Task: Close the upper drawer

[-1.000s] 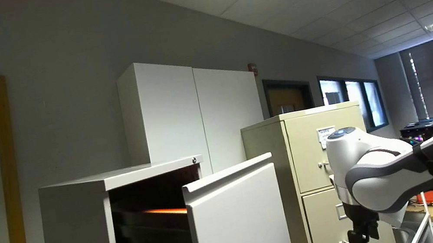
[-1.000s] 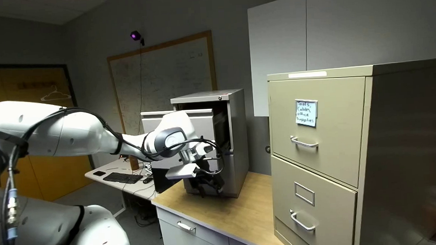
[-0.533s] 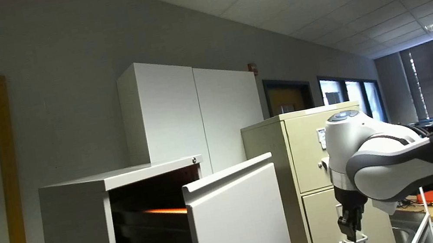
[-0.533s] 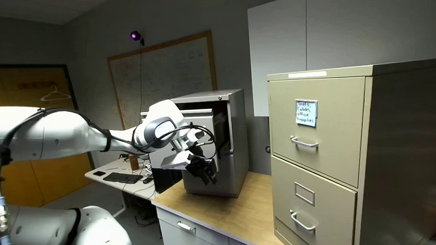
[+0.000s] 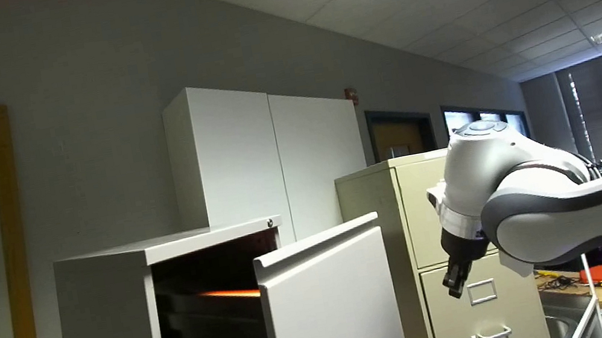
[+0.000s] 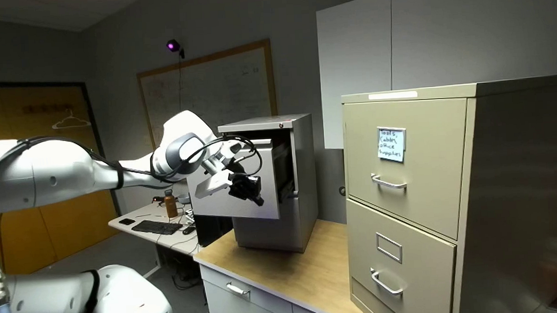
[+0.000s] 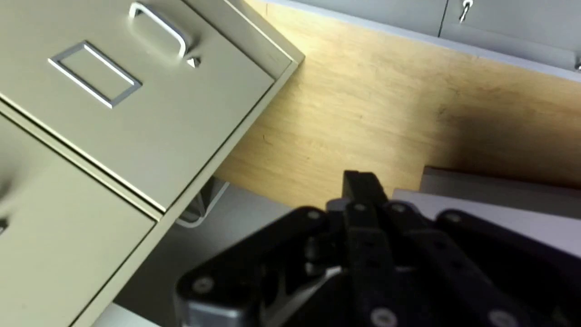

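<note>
Claw (image 5: pixel 454 285) was clenched, hung tilted in front of upper drawer (image 5: pixel 333 304), apart from it. Drawer jutted well out of grey cabinet (image 5: pixel 111 329), which sat on wood-topped bench (image 6: pixel 294 275).

Here's drawer unit (image 6: pixel 307 183) standing on surface (image 6: pixel 294 270), upper drawer (image 5: pixel 333 304) out its front. Both exterior views: filing cabinet (image 6: pixel 447 195) right of it, cupboard (image 6: pixel 444 38) behind filing cabinet. Pincer (image 6: pixel 258 199) before upper drawer, apart. In exterior view: whiteboard (image 6: pixel 208 91) behind drawer unit; desk (image 6: pixel 136 215) left of surface, keyboard (image 6: pixel 156 227) on it, bottle (image 6: pixel 170 205) behind keyboard.
</note>
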Controlling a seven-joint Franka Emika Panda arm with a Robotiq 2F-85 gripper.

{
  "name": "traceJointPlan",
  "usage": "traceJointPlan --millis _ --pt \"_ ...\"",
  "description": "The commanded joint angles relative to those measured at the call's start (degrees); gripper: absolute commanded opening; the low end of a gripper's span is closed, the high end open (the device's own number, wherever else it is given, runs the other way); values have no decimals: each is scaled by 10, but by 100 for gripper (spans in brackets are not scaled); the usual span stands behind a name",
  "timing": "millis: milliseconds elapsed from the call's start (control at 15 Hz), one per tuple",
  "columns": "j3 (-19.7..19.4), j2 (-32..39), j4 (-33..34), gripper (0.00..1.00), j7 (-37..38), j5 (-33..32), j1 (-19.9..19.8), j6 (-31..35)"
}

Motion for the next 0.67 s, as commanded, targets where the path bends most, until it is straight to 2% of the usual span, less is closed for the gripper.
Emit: traceJointPlan --millis 0,600 --pt "8 2 26 0 -8 16 34 28" --pt "14 57 92 0 -30 82 127 91"
